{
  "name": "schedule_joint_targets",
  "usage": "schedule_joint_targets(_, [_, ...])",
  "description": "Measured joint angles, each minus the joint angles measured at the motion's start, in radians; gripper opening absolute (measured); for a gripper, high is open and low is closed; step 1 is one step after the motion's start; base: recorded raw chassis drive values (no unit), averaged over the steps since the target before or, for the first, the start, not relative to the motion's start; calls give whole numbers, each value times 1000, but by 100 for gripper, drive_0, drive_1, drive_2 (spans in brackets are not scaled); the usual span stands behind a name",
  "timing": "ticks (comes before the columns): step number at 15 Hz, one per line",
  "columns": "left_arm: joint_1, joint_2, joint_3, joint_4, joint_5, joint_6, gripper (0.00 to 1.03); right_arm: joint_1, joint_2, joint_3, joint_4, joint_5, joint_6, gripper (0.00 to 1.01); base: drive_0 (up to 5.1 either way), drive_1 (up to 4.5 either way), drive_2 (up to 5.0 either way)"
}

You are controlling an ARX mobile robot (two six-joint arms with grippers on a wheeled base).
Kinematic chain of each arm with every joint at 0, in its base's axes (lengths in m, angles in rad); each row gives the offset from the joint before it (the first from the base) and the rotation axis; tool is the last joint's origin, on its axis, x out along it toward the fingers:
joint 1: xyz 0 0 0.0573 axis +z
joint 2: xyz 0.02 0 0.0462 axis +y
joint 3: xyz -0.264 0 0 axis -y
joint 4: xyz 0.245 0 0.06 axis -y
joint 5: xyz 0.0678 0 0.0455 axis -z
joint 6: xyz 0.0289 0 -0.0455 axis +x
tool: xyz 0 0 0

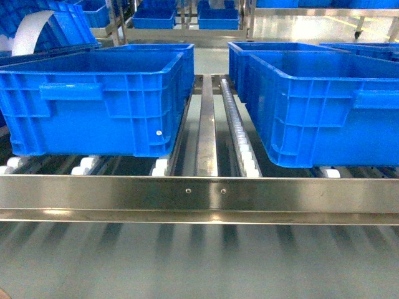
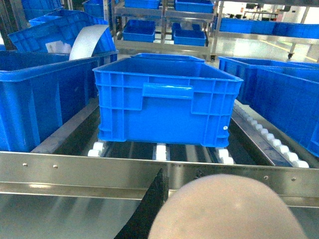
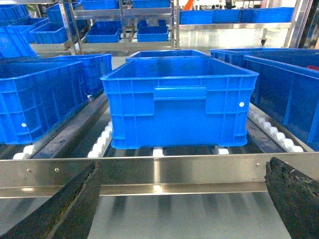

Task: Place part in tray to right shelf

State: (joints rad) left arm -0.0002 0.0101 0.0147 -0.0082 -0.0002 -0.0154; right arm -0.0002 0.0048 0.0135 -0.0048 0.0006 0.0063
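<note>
The right shelf [image 1: 199,193] is filling the head view: its flat steel front beam is running across the frame, with two small screws [image 1: 188,190] sitting close together at its middle. Behind the beam, white roller rails [image 1: 240,134] are running away from the camera, and two large blue crates are resting on them, the left crate [image 1: 93,103] and the right crate [image 1: 324,106], with a bare lane of rail showing between them. The part cannot be made out with certainty in any view. In the left wrist view, a blurred beige rounded surface [image 2: 227,209], too unclear to identify, is occupying the lower edge just in front of the beam. One dark finger [image 2: 149,211] of the left gripper [image 2: 194,189] is showing directly beside it; whether that gripper is clamping the beige surface cannot be told. In the right wrist view, the right gripper [image 3: 182,172] is facing the beam with its two dark fingers [image 3: 75,199] spread wide apart at the frame corners, released, and nothing is lying between them. More blue crates [image 3: 152,32] are standing on racks in the background.
</note>
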Motion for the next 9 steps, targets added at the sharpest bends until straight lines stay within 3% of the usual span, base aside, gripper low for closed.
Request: schedule_joint_targets(9, [0,0,0,0,0,0,12,0,0,0,0,0,0,98,0,0,0])
